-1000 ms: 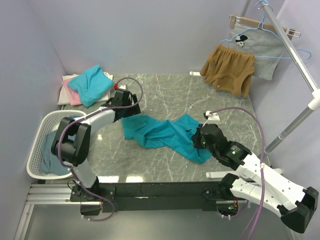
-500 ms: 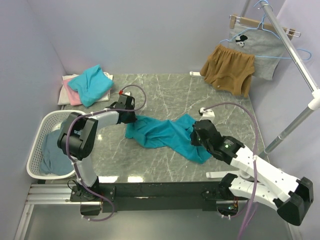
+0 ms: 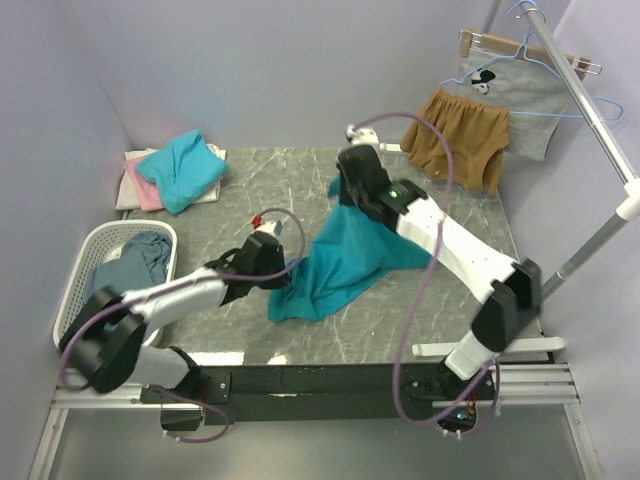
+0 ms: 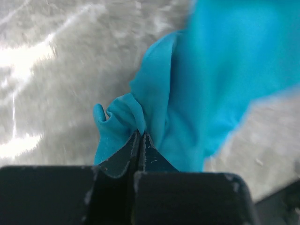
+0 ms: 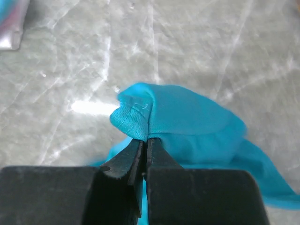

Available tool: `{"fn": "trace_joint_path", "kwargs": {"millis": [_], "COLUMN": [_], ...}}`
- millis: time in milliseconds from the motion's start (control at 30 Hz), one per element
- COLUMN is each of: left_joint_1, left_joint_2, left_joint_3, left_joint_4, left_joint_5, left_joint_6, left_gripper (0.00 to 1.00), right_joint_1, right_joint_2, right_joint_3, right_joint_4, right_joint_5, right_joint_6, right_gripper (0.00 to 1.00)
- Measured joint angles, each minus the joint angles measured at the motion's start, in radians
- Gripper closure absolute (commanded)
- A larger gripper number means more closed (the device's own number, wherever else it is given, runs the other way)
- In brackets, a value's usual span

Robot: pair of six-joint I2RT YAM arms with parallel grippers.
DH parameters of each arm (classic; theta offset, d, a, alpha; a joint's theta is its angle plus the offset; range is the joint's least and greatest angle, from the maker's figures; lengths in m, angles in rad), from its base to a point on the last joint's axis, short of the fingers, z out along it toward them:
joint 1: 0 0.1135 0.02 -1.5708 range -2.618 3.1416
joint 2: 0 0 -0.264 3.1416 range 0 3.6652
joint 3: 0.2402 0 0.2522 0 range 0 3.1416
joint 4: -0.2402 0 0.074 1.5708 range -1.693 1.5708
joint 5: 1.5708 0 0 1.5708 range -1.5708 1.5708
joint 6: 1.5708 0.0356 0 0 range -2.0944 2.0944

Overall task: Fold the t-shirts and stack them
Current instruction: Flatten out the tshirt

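A teal t-shirt [image 3: 345, 255] hangs stretched between my two grippers over the middle of the marble table [image 3: 473, 204]. My right gripper [image 3: 338, 190] is shut on a hemmed edge of it, raised toward the far side; the wrist view shows the fabric [image 5: 187, 117] pinched at the gripper's [image 5: 144, 139] tips. My left gripper [image 3: 279, 286] is shut on the shirt's near-left end, low by the table; its wrist view shows bunched cloth [image 4: 211, 70] clamped in the gripper [image 4: 140, 134]. A stack at the back left holds another teal t-shirt [image 3: 180, 165] over a pink one [image 3: 145, 192] and a white one [image 3: 133, 160].
A white laundry basket [image 3: 78, 290] at the left edge holds a slate-blue garment [image 3: 135, 258]. Tan-brown shorts [image 3: 455, 135] and a grey printed garment [image 3: 515, 95] hang at the back right from a metal rail [image 3: 590, 115].
The left gripper has shut on the shirt's left end and pulled it toward the near edge. The right gripper has carried its end up and to the far middle, lifting the shirt.
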Motion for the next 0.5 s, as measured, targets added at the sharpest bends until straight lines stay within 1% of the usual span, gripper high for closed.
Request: {"fn": "trace_joint_path", "kwargs": {"millis": [133,200,233,300,400,500], "left_joint_1": [-0.069,-0.124,-0.148,-0.229,-0.299,-0.336], "left_joint_2": [-0.205,-0.259,-0.273,-0.269,-0.222,-0.157], "left_joint_3": [-0.090,-0.116,-0.124,-0.126,-0.126,-0.126], "left_joint_4": [-0.010,-0.010,-0.012,-0.007,0.019,0.054], "left_joint_5": [-0.013,-0.009,-0.009,-0.008,-0.009,0.011], "left_joint_6": [-0.066,-0.092,-0.104,-0.122,-0.130,-0.129], "left_gripper": [0.99,0.99,0.99,0.99,0.99,0.51], "right_joint_1": [-0.005,-0.003,-0.001,0.005,0.026,0.051], "right_joint_2": [0.208,0.296,0.330,0.372,0.371,0.302], "right_joint_3": [0.299,0.428,0.480,0.549,0.559,0.478], "right_joint_4": [-0.048,-0.076,-0.093,-0.123,-0.137,-0.113], "right_joint_5": [-0.068,-0.110,-0.129,-0.159,-0.189,-0.211], "right_joint_6": [-0.047,-0.069,-0.079,-0.102,-0.132,-0.154], "right_gripper": [1.00,1.00,1.00,1.00,1.00,1.00]}}
